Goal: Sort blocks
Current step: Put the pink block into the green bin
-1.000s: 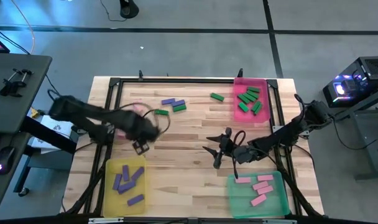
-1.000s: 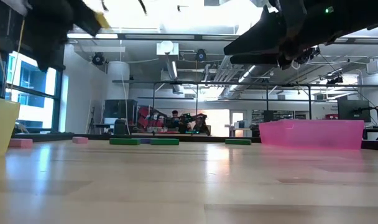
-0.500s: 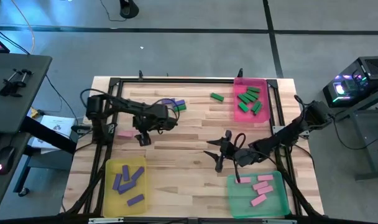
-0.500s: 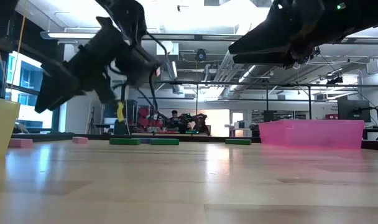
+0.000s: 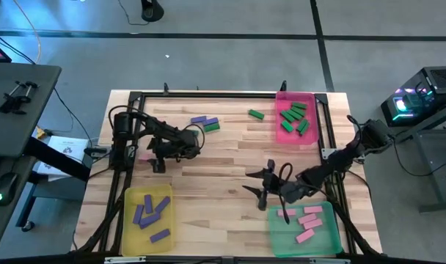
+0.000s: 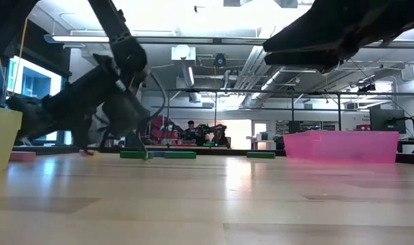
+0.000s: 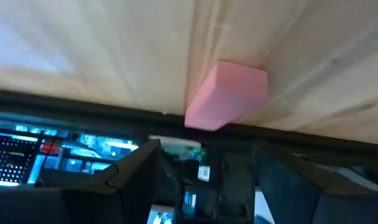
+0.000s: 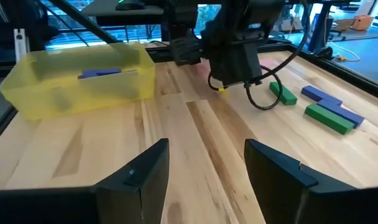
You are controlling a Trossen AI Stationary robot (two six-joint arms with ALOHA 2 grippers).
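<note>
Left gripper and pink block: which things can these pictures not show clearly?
- High view: left gripper is over the table, partly hiding the pink block.
- Left wrist view: its fingers are dark blurs; contact with the block cannot be told.
- Low view: the block shows beside the yellow tray.

Purple blocks (image 5: 150, 213) fill a translucent yellow tray (image 5: 129, 220), pink blocks (image 5: 308, 219) a green tray (image 5: 333, 241), green blocks (image 5: 293, 117) a pink tray (image 5: 280, 135); the surface (image 5: 223, 161) is pale striped wood, arms dark
</note>
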